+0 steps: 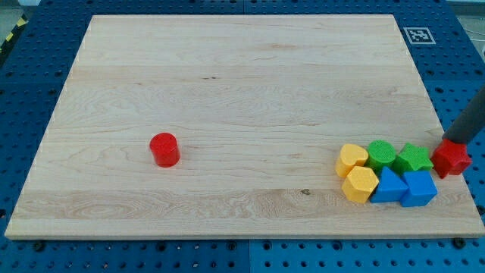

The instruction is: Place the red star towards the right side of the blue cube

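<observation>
The red star (pixel 452 158) lies near the board's right edge, low in the view. The blue cube (pixel 418 188) sits just below and to the left of it, at the right end of a cluster of blocks. My tip (pixel 447 139) touches the red star's top; the dark rod rises from there to the view's right edge. The star is apart from the cube by a small gap.
The cluster holds a blue triangle (pixel 389 186), a green star (pixel 414 158), a green cylinder (pixel 381 154) and two yellow blocks (pixel 352 160) (pixel 360 184). A red cylinder (pixel 164 149) stands alone at the left. The wooden board (pixel 227 91) ends close to the red star.
</observation>
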You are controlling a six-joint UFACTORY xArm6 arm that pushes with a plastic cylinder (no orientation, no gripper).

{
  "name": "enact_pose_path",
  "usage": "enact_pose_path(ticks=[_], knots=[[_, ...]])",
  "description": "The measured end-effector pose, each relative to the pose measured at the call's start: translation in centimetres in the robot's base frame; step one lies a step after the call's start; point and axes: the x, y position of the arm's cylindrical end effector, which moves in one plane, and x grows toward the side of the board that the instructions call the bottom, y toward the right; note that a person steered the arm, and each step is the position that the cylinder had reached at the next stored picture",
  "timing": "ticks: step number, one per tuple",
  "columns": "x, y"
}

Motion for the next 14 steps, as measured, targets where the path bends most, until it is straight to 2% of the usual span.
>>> enact_pose_path(ticks=[2,9,10,11,13,14], knots=[[-1.0,-1.2],[4.7,-0.7],[2.6,-0.7],[-1.8,-1.2],[-8.8,-9.3],[-9.2,-13.7]])
